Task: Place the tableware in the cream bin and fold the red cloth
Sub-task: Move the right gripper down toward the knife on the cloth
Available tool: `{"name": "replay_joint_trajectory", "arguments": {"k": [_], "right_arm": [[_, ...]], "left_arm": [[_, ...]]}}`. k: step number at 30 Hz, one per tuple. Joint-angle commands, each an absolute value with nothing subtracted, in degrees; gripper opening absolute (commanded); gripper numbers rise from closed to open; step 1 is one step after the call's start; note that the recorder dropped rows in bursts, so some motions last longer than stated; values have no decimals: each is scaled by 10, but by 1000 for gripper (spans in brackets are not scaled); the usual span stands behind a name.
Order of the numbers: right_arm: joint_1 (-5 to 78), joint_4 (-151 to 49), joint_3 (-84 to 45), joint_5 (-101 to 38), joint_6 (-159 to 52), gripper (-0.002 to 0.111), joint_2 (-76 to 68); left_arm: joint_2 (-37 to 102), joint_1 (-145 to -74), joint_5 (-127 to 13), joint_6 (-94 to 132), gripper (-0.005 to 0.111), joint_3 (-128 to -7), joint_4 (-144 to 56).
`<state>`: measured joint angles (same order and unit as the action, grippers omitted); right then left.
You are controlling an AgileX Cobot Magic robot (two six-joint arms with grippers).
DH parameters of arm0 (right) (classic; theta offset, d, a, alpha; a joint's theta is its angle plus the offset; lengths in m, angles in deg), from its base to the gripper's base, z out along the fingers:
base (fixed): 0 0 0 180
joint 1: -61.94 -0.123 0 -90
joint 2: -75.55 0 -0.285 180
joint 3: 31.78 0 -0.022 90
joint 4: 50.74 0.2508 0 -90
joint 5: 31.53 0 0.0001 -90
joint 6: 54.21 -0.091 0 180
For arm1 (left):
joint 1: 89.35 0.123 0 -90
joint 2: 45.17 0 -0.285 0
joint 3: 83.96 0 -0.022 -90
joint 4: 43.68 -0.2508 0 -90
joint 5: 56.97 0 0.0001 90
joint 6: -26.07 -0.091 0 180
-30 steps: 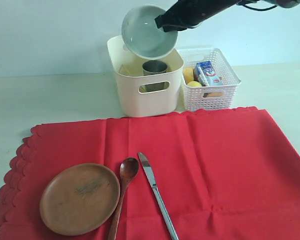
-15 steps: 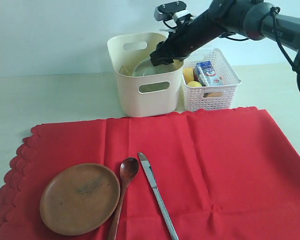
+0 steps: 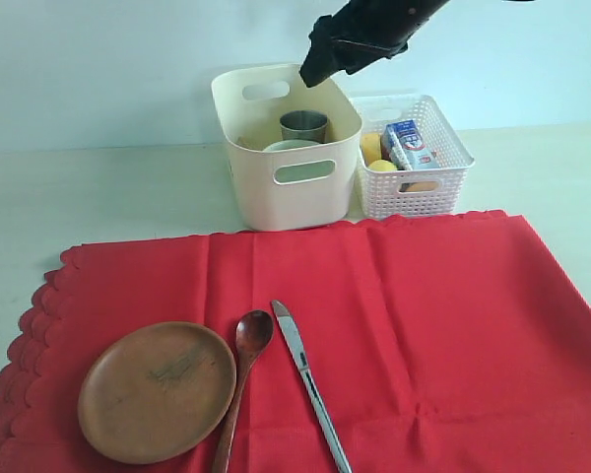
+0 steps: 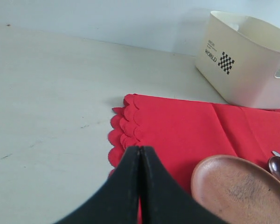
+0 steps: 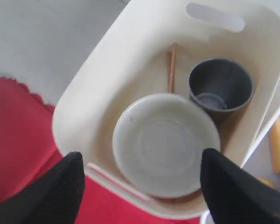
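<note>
Bin of smooth cream plastic [image 3: 276, 202] holds a large pale greenish-white bowl [image 5: 165, 144], an upright steel cup [image 5: 220, 86] beside it and wooden chopsticks [image 5: 171, 67] next to the cup. Just beside the bin, a white lattice basket [image 3: 414, 197] carries a milk carton [image 3: 409, 143] and a yellow lemon [image 3: 372, 146]. Only the right wrist view shows the chopsticks and the right gripper [image 5: 141, 161] spread wide and empty above the bin. The left gripper [image 4: 140, 156], visible only in its wrist view, is pressed closed on nothing over the scalloped edge of the bright red cloth [image 3: 424, 325]. On the cloth lie a round brown wooden plate [image 3: 156, 389], a brown wooden spoon [image 3: 246, 360] against its rim and a silver table knife [image 3: 307, 379] nearby.
</note>
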<state>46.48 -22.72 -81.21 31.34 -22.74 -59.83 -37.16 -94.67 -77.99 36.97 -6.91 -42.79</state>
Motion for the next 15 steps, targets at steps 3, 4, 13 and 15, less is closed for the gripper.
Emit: {"name": "replay_joint_trajectory", "arguments": {"k": [3,4,13,15], "right_arm": [[465,-234,-796,384,-272,64,-555],[458,-234,-752,384,-276,63,-532],[381,-243,-457,321,-252,59,-428],[344,-267,-386,274,-257,58,-416]], "left_arm": [[-374,-946,-776,370,0,-67,-427],[-374,-946,-776,370,0,-67,-427],[-374,-946,-776,370,0,-67,-427],[-374,-946,-776,370,0,-67,-427]]}}
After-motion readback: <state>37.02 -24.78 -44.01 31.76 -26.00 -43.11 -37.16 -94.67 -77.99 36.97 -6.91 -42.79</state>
